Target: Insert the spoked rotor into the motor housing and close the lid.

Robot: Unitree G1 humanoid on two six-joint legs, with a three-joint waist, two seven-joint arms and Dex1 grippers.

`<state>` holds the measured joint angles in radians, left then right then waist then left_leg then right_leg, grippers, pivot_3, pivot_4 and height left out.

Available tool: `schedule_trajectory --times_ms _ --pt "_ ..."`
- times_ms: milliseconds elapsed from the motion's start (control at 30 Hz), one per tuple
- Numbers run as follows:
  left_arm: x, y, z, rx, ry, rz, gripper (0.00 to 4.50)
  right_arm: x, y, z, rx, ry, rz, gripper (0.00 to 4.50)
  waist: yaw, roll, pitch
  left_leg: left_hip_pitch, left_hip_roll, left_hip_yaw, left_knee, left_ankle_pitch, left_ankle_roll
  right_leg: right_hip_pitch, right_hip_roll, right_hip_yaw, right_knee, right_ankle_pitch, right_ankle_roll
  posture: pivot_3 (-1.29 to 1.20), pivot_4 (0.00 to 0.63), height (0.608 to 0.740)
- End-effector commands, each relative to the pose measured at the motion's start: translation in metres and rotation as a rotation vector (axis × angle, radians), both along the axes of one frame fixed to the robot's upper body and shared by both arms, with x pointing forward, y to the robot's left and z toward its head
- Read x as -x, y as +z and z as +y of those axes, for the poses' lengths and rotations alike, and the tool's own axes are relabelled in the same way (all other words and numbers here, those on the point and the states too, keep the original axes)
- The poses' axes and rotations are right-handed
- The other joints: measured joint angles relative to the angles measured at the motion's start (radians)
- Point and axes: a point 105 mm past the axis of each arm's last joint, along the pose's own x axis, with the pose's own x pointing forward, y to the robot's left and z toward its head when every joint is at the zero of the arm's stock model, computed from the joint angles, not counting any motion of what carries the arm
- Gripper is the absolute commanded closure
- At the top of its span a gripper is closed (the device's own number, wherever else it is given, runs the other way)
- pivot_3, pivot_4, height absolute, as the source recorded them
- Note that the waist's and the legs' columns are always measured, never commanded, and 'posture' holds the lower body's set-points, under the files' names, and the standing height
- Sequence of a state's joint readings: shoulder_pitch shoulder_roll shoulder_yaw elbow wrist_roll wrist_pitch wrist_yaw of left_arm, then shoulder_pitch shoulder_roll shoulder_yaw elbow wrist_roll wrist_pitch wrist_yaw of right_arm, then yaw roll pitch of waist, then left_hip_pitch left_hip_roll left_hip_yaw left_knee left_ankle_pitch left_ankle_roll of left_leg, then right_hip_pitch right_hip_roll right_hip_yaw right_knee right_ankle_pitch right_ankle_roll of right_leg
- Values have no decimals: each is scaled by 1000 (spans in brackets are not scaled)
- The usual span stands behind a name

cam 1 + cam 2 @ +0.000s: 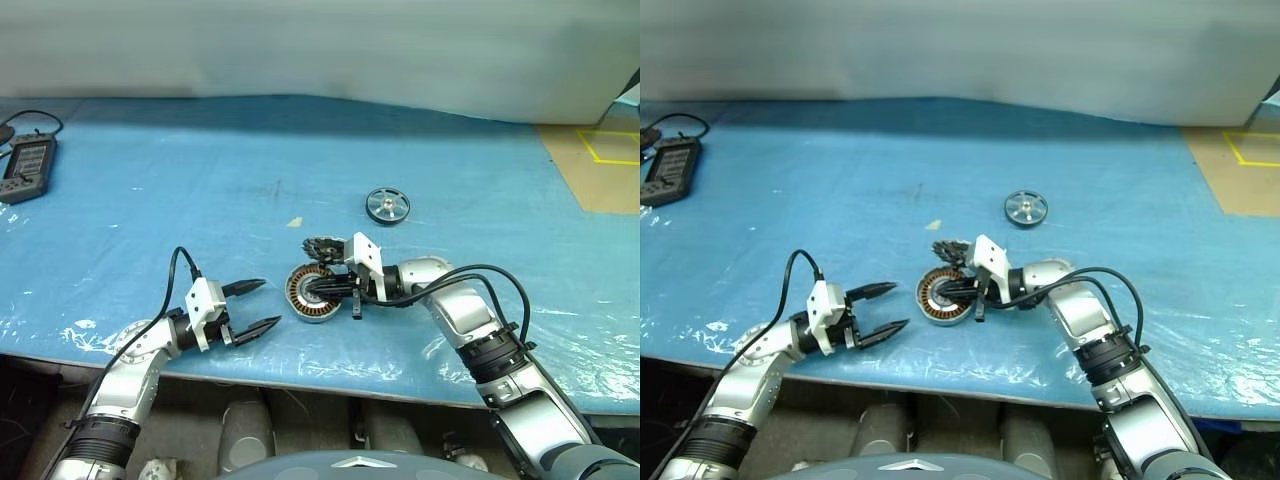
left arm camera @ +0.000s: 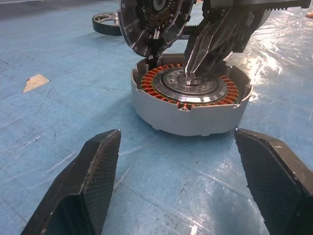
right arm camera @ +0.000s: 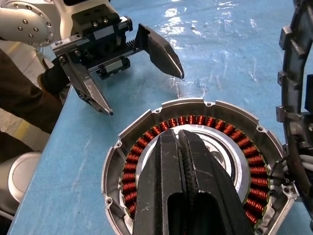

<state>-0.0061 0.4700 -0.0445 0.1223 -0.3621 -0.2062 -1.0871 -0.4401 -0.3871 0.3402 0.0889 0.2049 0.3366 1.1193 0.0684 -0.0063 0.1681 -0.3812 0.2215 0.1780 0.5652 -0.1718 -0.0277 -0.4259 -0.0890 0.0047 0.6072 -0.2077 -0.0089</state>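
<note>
The motor housing is sitting near the front edge of the counter, its hinged lid standing up just behind it. The spoked rotor is lying farther back to the right, well apart. A handheld device is resting at the far left.

Bright even light, glare on plastic sheet
</note>
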Motion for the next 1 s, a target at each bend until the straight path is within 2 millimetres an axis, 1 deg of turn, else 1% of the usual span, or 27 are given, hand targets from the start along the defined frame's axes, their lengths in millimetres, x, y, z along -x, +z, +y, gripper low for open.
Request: schedule_trajectory --times_ms 33,233,400,500,733,900,1000 --pt "0 10 -2 4 -9 -39 607 -4 -5 -2 61 -17 -43 4467 -1 0 0 0 0 0 0 0 0 0 0 0 0 0 0 0 150 740" --pt "-1 12 -3 3 -8 -39 607 0 -6 -4 68 3 -32 4467 0 0 0 2 0 0 0 0 0 2 0 0 0 0 0 0 150 740" --pt "-2 15 -3 2 -8 -42 607 3 -11 -11 129 29 -55 4467 0 0 0 2 0 0 0 -1 2 2 0 0 0 0 0 0 150 740" --pt "-2 15 -3 2 -9 -38 607 2 -13 -16 183 25 -93 4467 1 0 0 2 0 0 0 -1 2 2 0 0 0 0 0 0 150 740" --pt "-1 10 -2 1 -7 -29 607 0 -13 -18 214 23 -129 4467 0 0 -1 5 0 0 0 -1 2 4 0 1 0 0 0 0 150 740" --pt "0 3 1 -4 -5 -20 607 -2 -6 -17 180 19 -153 4467 0 0 -1 5 0 0 0 -1 2 4 0 1 0 0 0 0 150 740" --pt "1 0 3 -5 -5 -16 607 1 10 -12 88 28 -141 4467 0 0 -1 5 0 0 0 -1 2 4 0 0 0 0 0 0 150 740"
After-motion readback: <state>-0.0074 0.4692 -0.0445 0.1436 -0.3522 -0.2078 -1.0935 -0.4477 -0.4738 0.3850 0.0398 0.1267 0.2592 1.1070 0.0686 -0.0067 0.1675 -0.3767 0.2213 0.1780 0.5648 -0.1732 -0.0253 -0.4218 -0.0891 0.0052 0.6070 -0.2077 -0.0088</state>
